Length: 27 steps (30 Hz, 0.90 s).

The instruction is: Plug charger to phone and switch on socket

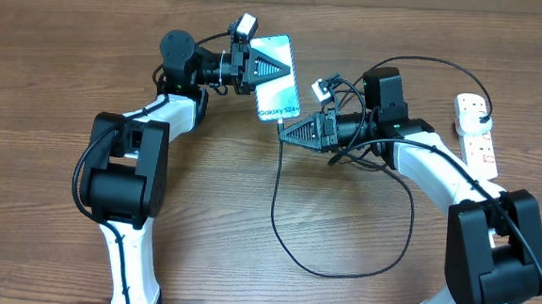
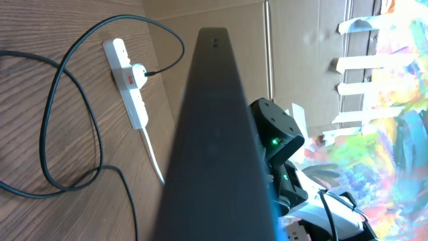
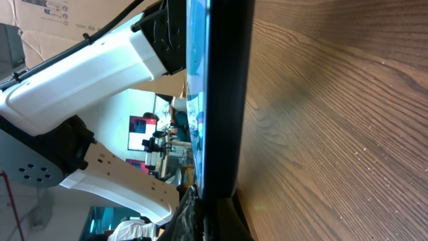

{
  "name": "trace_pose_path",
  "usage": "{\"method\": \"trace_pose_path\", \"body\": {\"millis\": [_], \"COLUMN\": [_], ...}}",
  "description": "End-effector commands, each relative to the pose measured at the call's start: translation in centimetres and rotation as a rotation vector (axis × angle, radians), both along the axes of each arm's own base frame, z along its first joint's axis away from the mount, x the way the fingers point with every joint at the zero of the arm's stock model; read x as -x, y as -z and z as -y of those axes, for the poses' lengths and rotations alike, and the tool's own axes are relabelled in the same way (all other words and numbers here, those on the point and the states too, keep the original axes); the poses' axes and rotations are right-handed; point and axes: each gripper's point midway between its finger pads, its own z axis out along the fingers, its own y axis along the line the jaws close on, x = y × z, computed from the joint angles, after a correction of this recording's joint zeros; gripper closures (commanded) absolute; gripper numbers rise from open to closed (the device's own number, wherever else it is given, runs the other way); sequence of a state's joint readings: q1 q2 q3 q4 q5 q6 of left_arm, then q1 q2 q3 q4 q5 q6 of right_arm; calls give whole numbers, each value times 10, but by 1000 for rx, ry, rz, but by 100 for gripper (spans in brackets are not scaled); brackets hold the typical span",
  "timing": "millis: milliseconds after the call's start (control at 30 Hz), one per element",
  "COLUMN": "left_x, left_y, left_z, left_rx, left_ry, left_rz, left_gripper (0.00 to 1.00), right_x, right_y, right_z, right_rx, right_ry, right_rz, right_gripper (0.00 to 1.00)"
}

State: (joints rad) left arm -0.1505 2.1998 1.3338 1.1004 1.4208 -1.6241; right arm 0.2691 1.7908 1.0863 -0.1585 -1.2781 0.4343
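A: Why is the left gripper (image 1: 274, 69) clamped on the phone (image 1: 279, 101)?

B: To steady its port. The right gripper (image 1: 291, 132), closed on the charger (image 1: 276, 181) tip, meets its lower edge. The socket (image 1: 476, 136) lies far right.

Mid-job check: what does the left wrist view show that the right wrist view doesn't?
Only the left wrist view shows the white power strip, the charger's black cable looping across the wood to a plug on it, and part of the right arm. Only the right wrist view shows the left arm's white links and the screen side of the phone. Both views show the phone edge-on, close to the lens, and the wooden table.
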Motion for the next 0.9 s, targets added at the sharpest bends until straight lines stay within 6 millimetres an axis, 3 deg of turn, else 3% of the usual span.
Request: {"method": "trace_pose_path", "body": {"millis": [0, 867], "left_x": [1, 1], "left_y": [-9, -9], "left_z": [3, 3], "left_rx": [6, 7], "left_ry": [1, -3], "left_rz": [36, 45], "left_gripper": [96, 96], "right_x": [1, 3], "right_y": [2, 0], "right_z": [1, 0], "right_rx": [-3, -16], "right_ry": [-1, -12], "right_rz": [-19, -22], "right_gripper": [96, 96]}}
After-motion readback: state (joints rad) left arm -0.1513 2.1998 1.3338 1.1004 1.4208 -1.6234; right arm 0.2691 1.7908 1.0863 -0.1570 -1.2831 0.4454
